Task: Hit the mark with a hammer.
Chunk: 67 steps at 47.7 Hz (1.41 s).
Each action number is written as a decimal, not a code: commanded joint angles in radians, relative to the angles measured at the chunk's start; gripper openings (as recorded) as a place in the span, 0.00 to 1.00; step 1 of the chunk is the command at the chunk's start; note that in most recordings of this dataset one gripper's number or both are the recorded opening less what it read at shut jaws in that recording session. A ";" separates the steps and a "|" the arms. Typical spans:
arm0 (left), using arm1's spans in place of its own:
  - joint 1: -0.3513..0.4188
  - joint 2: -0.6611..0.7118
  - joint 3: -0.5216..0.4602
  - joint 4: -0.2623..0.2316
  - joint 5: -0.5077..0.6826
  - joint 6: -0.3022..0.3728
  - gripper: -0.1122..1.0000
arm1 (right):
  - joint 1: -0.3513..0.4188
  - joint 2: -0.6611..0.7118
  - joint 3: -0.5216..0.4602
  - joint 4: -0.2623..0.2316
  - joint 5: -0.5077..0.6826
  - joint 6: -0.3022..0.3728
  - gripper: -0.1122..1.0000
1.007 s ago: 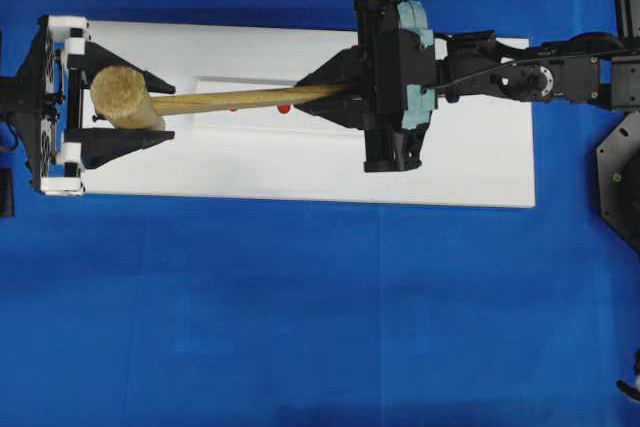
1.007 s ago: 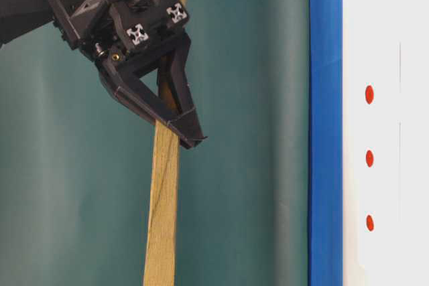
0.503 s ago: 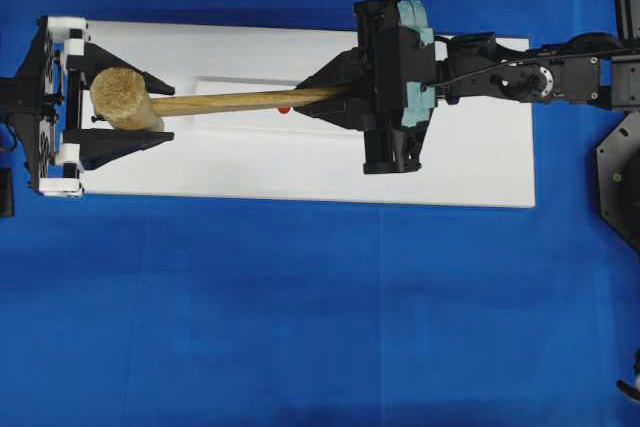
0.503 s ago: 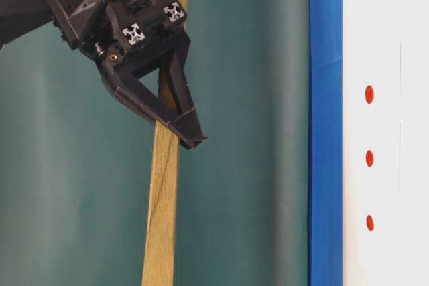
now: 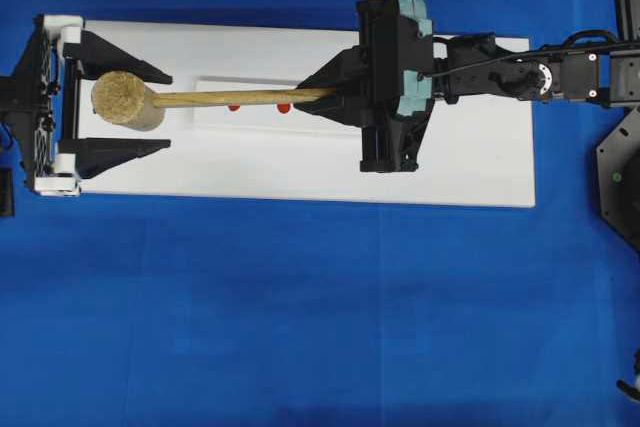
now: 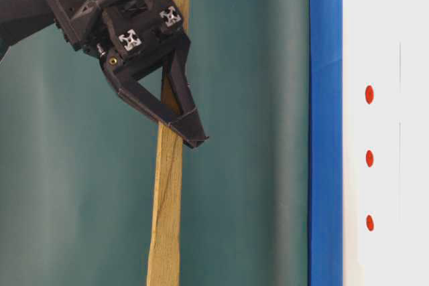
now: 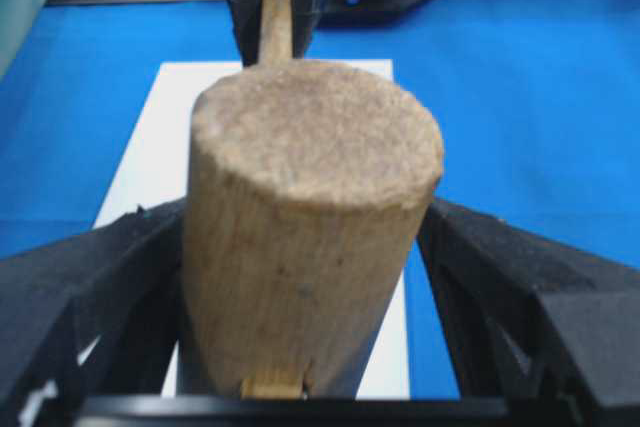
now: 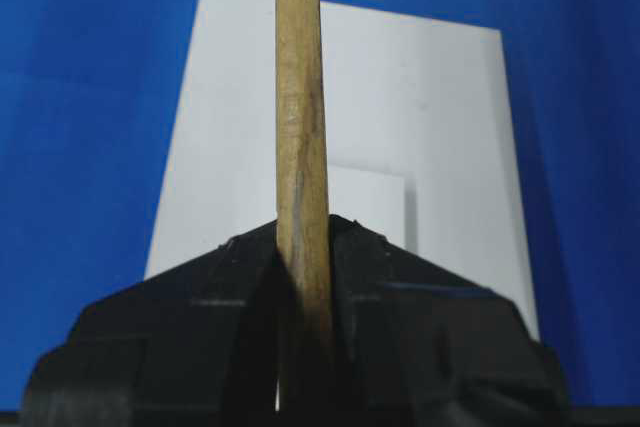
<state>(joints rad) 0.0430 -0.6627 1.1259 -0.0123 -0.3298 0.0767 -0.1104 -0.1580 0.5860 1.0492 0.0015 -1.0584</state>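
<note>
The hammer's thick wooden head (image 5: 128,99) hangs over the left end of the white board (image 5: 470,147). Its long handle (image 5: 240,99) runs right into my right gripper (image 5: 335,95), which is shut on it. My left gripper (image 5: 168,110) stands open around the head, both fingers apart from it. The left wrist view shows the head (image 7: 310,217) with gaps beside the black fingers (image 7: 540,287). Red marks (image 5: 284,107) lie on the board under the handle. The table-level view shows three red marks (image 6: 369,159), with the right gripper (image 6: 191,140) gripping the handle (image 6: 166,219) well above the board.
A smaller white sheet (image 5: 310,119) lies on the board and carries the marks. Blue cloth (image 5: 300,327) covers the table all round. The right arm (image 5: 540,79) stretches in from the right edge. In the right wrist view the handle (image 8: 300,117) points out over the board (image 8: 250,67).
My left gripper has opened off the hammer head, its fingers spreading wide. The hammer now hangs from the right gripper alone, and its handle has shifted slightly.
</note>
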 commanded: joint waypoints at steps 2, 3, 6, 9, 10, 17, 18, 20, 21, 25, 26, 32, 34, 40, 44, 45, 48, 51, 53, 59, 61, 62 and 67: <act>0.002 -0.038 0.000 0.002 0.018 -0.003 0.76 | -0.006 -0.038 0.002 0.017 0.000 0.003 0.12; 0.003 -0.048 0.003 0.002 0.029 -0.005 0.76 | -0.005 -0.041 0.006 0.018 0.002 0.003 0.12; 0.005 -0.078 0.012 0.002 0.064 -0.008 0.76 | -0.006 -0.058 0.023 0.031 0.002 0.003 0.12; 0.003 -0.114 0.020 0.000 0.104 -0.008 0.76 | -0.006 -0.074 0.041 0.037 0.002 0.003 0.12; 0.003 -0.132 0.025 0.000 0.123 -0.009 0.76 | -0.005 -0.080 0.048 0.038 0.002 0.003 0.12; 0.005 -0.227 0.044 0.000 0.215 -0.009 0.76 | -0.005 -0.124 0.092 0.051 0.002 0.003 0.12; 0.003 -0.244 0.048 0.002 0.227 -0.009 0.76 | -0.006 -0.133 0.101 0.055 0.002 0.003 0.12; 0.003 -0.272 0.054 0.000 0.255 -0.009 0.76 | -0.005 -0.146 0.114 0.061 0.002 0.003 0.12; 0.005 -0.287 0.058 0.000 0.268 -0.009 0.76 | -0.005 -0.152 0.120 0.064 0.003 0.003 0.12; 0.005 -0.347 0.072 0.000 0.333 -0.008 0.76 | -0.006 -0.169 0.140 0.074 0.009 0.003 0.12; 0.005 -0.360 0.074 0.002 0.347 -0.006 0.76 | -0.005 -0.172 0.143 0.075 0.011 0.003 0.12; 0.005 -0.426 0.083 0.000 0.414 -0.008 0.76 | -0.005 -0.178 0.158 0.086 0.025 0.003 0.12; 0.003 -0.443 0.084 0.000 0.426 -0.009 0.76 | -0.005 -0.178 0.163 0.087 0.029 0.003 0.12; 0.003 -0.468 0.094 0.002 0.437 -0.009 0.76 | -0.006 -0.175 0.166 0.087 0.025 0.003 0.12; 0.005 -0.462 0.097 0.000 0.437 -0.009 0.76 | -0.009 -0.167 0.166 0.087 0.011 0.003 0.12; 0.005 -0.460 0.097 0.002 0.437 -0.009 0.76 | -0.011 -0.166 0.166 0.087 0.005 0.003 0.12; 0.003 -0.454 0.098 0.000 0.437 -0.009 0.76 | -0.020 -0.161 0.169 0.087 -0.025 0.003 0.12; 0.005 -0.451 0.100 0.002 0.437 -0.009 0.76 | -0.032 -0.156 0.173 0.087 -0.055 0.003 0.12; 0.003 -0.451 0.100 0.000 0.437 -0.009 0.76 | -0.038 -0.156 0.175 0.087 -0.069 0.002 0.12; 0.005 -0.451 0.100 0.002 0.437 -0.011 0.76 | -0.057 -0.152 0.179 0.087 -0.075 -0.002 0.12; 0.005 -0.451 0.100 0.002 0.437 -0.009 0.76 | -0.057 -0.152 0.181 0.087 -0.075 -0.003 0.12; 0.005 -0.453 0.100 0.002 0.437 -0.009 0.76 | -0.057 -0.150 0.179 0.087 -0.075 -0.003 0.12; 0.003 -0.453 0.100 0.002 0.437 -0.009 0.76 | -0.057 -0.147 0.181 0.087 -0.077 -0.002 0.12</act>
<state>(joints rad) 0.0460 -1.1244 1.2364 -0.0123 0.1120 0.0690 -0.1687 -0.2991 0.7793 1.1351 -0.0660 -1.0600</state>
